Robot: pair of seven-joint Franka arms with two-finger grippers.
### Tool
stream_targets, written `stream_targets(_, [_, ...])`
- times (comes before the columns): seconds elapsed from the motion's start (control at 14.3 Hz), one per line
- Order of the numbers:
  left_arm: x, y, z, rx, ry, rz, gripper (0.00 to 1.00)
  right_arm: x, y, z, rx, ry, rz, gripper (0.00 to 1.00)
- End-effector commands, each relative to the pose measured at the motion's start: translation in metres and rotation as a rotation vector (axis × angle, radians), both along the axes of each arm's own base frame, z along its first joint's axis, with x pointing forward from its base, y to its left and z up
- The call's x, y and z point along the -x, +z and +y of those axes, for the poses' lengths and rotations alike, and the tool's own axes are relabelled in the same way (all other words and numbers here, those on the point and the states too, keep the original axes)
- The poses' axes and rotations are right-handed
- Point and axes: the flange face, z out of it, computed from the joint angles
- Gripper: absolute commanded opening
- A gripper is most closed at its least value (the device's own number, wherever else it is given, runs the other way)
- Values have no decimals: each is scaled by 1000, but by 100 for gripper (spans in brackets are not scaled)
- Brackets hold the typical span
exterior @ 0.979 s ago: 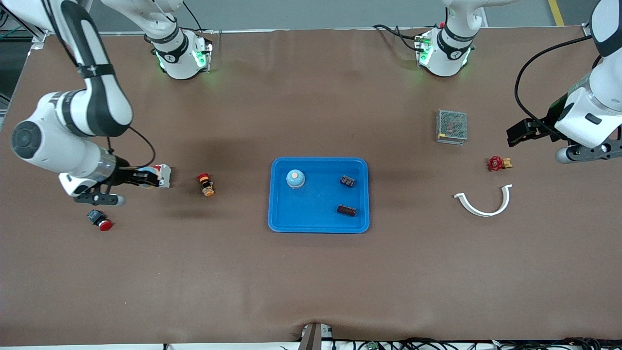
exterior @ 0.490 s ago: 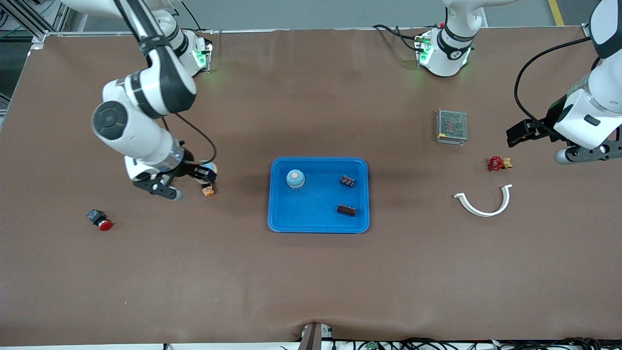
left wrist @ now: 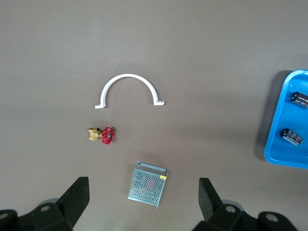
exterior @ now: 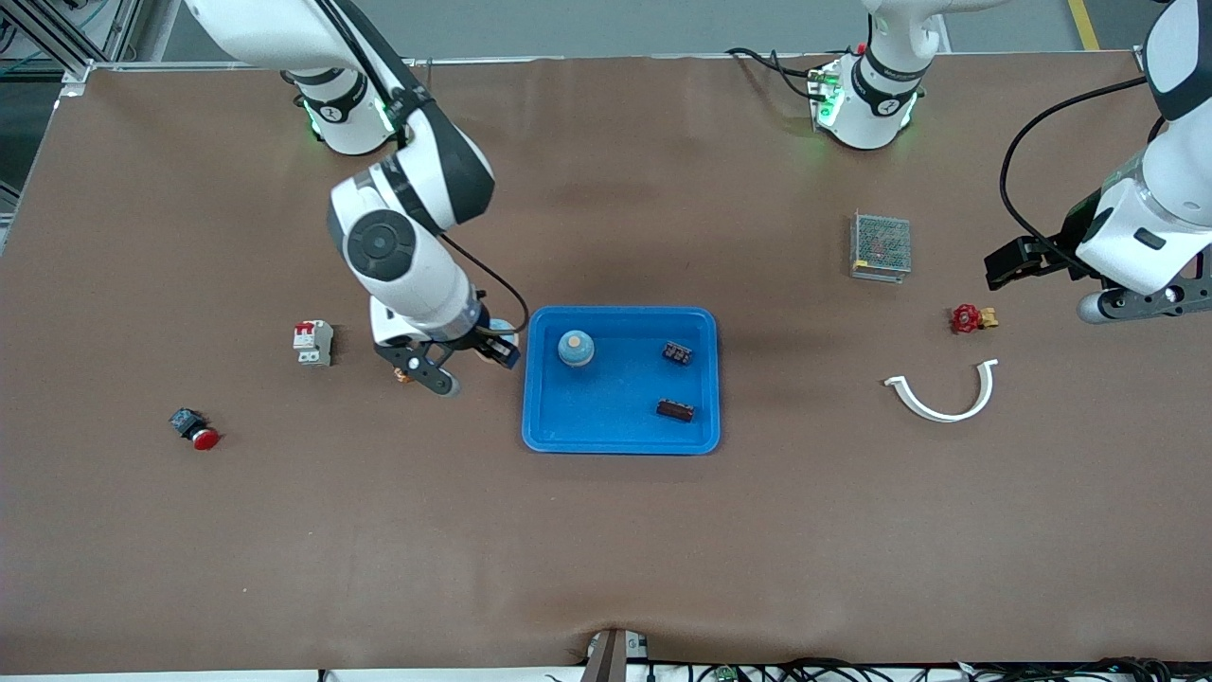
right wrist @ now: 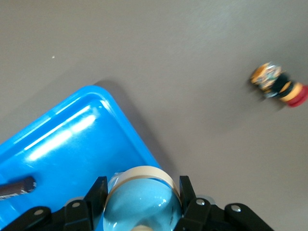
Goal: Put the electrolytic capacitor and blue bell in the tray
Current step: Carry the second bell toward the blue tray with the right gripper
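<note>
A blue bell [right wrist: 139,199] was held between the closed fingers of the right gripper [exterior: 499,349], just at the rim of the tray [exterior: 620,440] toward the right arm's end. A second bell [exterior: 576,348] and two capacitors [exterior: 675,409] lay already in the tray. The carrying step was judged to be in hand, so a move over the tray floor and a release were called for; the left gripper [left wrist: 144,202] waited wide open over the table near the metal mesh box [exterior: 882,245].

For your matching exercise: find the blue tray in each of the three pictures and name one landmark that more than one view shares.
Front view: tray at the middle of the table.
Left wrist view: one end of the tray, cut off by the edge.
Right wrist view: a corner by the right gripper.
Shared landmark: the dark cylinder inside.
</note>
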Motion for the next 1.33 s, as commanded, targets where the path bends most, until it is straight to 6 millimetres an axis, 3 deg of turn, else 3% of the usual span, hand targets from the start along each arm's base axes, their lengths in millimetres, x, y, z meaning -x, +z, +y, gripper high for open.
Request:
stream_targets(0.0, [0,-2,1,23,-15,-13,100,-20,-9,30,10,-61,-7,0])
stream_targets(0.14, [-1,-3,1,24,-15,-16,100,-26,-18,46,7,-83,-6,0])
stream_targets(0.35, [-1,-5,1,24,-15,-16,100,-35,-30,52,2,-111,-5,0])
stream_targets(0.7, [1,-2,1,23,-15,-20,100,-42,-72,64,72,-158,-25,0])
stream_targets(1.26, [8,-1,1,18,-27,-14,100,-45,-108,81,86,-177,-26,0])
